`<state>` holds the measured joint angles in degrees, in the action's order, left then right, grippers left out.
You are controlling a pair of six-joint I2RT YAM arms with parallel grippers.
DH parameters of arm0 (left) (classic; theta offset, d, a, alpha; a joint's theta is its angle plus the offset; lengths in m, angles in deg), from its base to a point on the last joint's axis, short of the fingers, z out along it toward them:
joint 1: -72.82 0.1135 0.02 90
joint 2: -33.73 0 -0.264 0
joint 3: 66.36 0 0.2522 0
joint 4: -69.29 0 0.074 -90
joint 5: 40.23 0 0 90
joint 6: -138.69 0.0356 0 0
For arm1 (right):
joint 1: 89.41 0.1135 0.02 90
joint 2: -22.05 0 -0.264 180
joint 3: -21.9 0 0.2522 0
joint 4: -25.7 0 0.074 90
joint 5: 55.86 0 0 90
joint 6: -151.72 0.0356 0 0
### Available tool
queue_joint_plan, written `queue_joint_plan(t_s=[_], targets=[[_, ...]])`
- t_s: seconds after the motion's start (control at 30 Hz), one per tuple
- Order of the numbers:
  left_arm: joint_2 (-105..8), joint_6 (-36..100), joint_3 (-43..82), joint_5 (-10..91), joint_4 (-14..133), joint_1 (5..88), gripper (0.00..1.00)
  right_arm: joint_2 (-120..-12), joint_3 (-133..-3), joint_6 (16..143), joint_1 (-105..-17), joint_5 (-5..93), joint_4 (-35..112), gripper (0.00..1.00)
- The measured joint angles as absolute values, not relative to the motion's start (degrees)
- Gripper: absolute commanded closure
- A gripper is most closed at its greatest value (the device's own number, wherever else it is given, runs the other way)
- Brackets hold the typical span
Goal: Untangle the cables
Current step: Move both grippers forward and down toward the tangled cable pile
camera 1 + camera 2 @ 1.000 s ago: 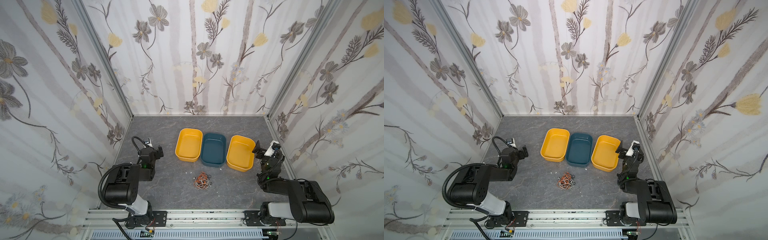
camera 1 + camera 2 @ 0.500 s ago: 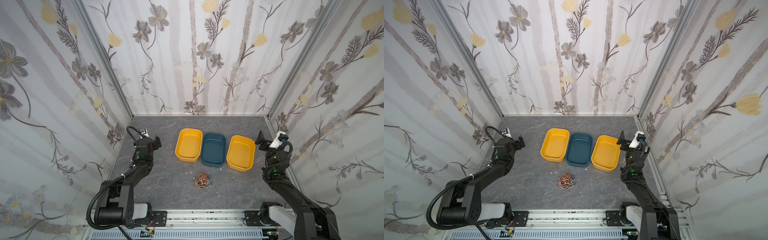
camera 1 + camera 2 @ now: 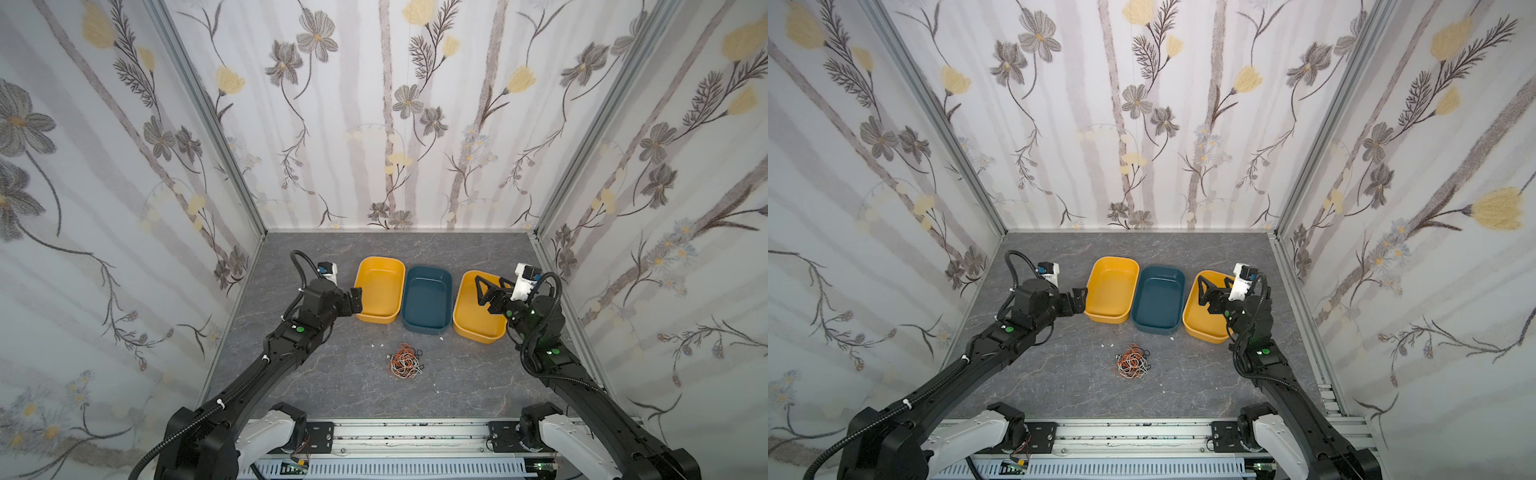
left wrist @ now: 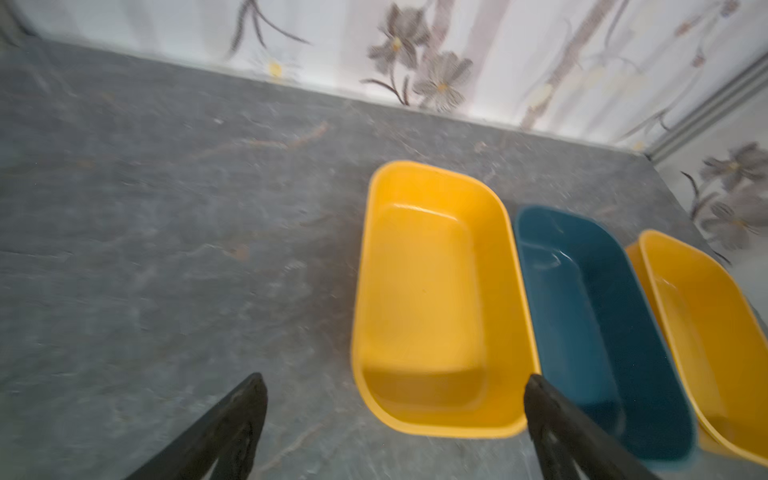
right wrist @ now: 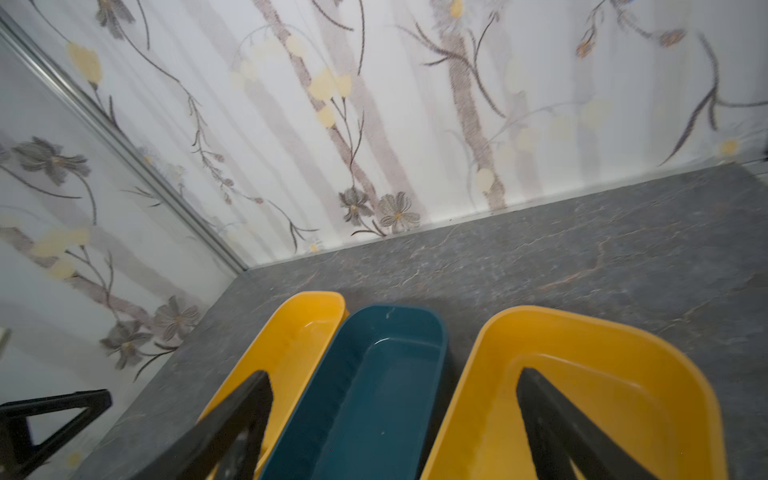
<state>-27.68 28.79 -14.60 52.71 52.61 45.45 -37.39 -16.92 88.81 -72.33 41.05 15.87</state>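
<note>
grey tabletop, cable tangle lying alone
left gripper and right gripper extended forward, raised, jaws wide apart, empty

Three trays sit side by side in a row mid-table: left tray, middle tray, right tray, touching or nearly so, hard to tell from up top. The cables lie heaped in front of the middle tray, apart from it. The left gripper hangs at the left tray's left edge, and the right gripper is over the right tray.
</note>
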Motion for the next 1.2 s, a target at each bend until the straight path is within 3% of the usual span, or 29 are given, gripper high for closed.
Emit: queue_joint_plan(t_s=[0.43, 0.93, 1.07, 1.2], targets=[[-24.1, 16.0, -27.5, 56.6, 55.8, 22.5, 0.04, -42.1, -10.1, 99.9, -51.7, 40.5, 17.6, 0.27], [-28.6, 11.0, -35.3, 54.0, 67.8, 18.8, 0.02, -62.5, -15.1, 102.2, -40.1, 41.4, 15.2, 0.45], [-31.7, 10.5, -35.3, 52.9, 71.3, 18.5, 0.02, -65.3, -16.1, 102.6, -38.4, 41.3, 15.1, 0.58], [-35.1, 10.1, -35.2, 52.4, 74.7, 18.1, 0.02, -66.2, -16.1, 103.1, -37.9, 41.3, 14.8, 0.65]])
